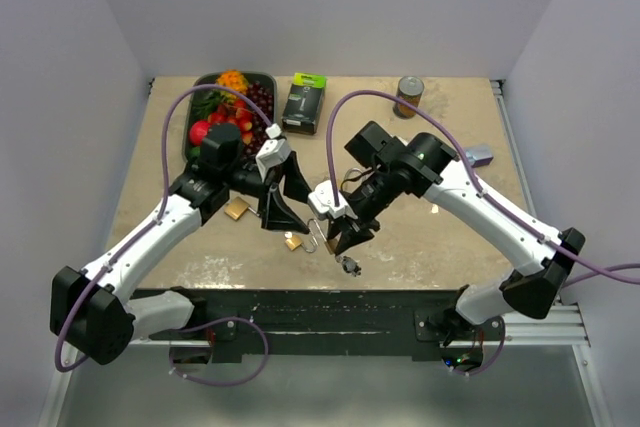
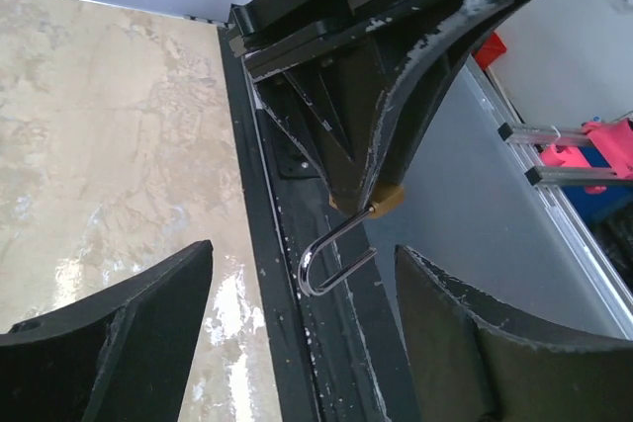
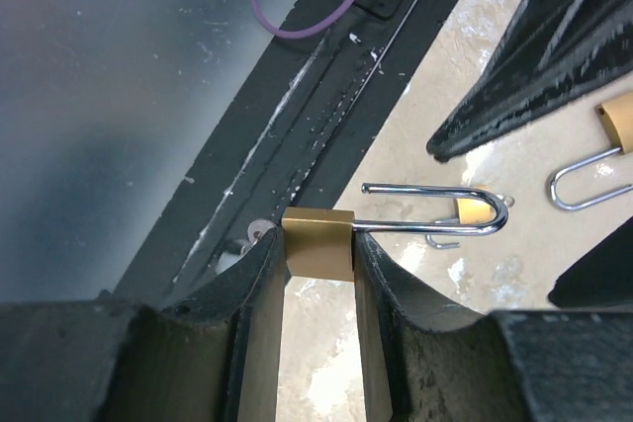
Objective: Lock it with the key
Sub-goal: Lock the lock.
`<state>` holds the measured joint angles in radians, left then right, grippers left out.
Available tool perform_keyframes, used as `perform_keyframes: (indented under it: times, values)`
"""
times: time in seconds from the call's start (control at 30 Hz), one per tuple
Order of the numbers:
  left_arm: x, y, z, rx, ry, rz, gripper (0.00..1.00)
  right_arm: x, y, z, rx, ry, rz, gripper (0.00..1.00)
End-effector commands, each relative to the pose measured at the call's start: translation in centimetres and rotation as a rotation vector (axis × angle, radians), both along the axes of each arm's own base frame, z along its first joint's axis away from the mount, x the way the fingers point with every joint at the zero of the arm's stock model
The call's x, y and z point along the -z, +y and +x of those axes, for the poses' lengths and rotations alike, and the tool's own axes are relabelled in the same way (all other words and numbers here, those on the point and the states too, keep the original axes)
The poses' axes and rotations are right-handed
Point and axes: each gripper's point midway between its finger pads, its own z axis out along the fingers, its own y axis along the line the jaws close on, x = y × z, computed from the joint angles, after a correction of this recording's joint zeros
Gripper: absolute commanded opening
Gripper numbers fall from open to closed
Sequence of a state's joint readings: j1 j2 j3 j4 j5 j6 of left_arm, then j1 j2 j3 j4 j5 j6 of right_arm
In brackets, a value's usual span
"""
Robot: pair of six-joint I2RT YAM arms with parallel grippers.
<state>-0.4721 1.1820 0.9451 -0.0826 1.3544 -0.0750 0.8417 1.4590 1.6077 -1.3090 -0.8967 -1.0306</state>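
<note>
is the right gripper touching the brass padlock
Touching. In the right wrist view the padlock sits pinched between both fingers of the right gripper, with no gap on either side.

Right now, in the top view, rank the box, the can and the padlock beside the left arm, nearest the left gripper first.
1. Padlock, just left of the left gripper.
2. Box, far edge, middle.
3. Can, far edge, right.
</note>
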Motion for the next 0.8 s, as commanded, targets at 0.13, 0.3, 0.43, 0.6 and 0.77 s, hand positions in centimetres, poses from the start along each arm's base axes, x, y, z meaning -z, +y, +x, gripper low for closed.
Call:
perform_keyframes:
  times: [0.13,0.3,0.43,0.6,0.77]
  values:
    - [-0.1,-0.2,-2.3,0.072,0.04,-0.003,0.72,-2.3,0.5,-0.3,-0.053,-0.177,0.076,0.0]
    - [0.2,-0.3,-2.6,0.085,0.051,0.007,0.64,-2.8,0.7,-0.4,-0.055,-0.206,0.089,0.0]
    - [0.7,-0.4,-3.1,0.102,0.056,0.015,0.53,-2.5,0.6,-0.5,-0.061,-0.216,0.074,0.0]
    - [0.6,-0.4,-3.6,0.126,0.052,0.01,0.37,-2.0,0.4,-0.4,-0.07,-0.234,0.068,0.0]
    - [0.1,-0.5,-3.6,0.134,0.038,0.001,0.0,-2.0,0.5,-0.3,-0.07,-0.253,0.075,0.05]
